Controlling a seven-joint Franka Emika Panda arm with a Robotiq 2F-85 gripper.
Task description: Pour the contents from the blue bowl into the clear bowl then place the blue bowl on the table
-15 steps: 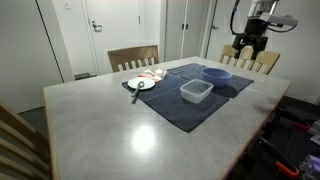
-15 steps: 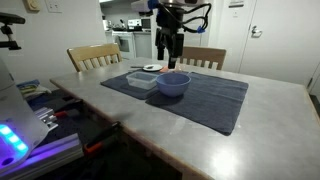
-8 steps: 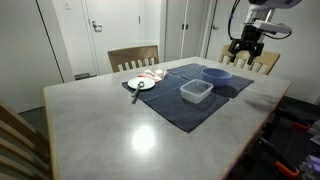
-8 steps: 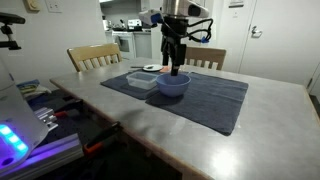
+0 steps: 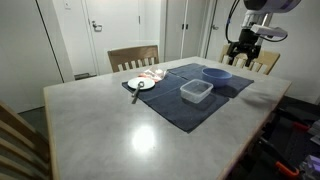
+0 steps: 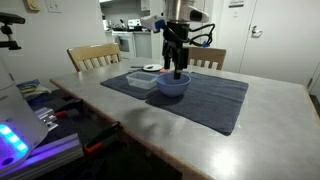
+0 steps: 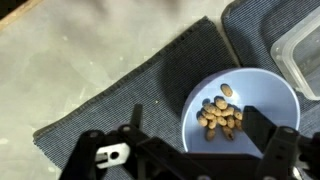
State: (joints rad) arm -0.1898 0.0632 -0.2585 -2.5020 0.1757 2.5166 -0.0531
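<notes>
Gripper [image 7: 195, 128] wide open, empty, over blue bowl [image 7: 262, 92]; we straddle one rim wall, pinch firmly, lift level

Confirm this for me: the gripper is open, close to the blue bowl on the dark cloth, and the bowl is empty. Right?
Not quite. The blue bowl is not empty: the wrist view shows a small heap of tan pieces in it, which look like nuts. The rest stands: the gripper is open and close to the bowl, which sits on the dark cloth.

Blue bowl [image 5: 216, 74] and clear bowl [image 5: 196, 91] on dark cloth [image 5: 185, 112], white plate [image 5: 145, 84] beside, jaws aloft beyond
</notes>
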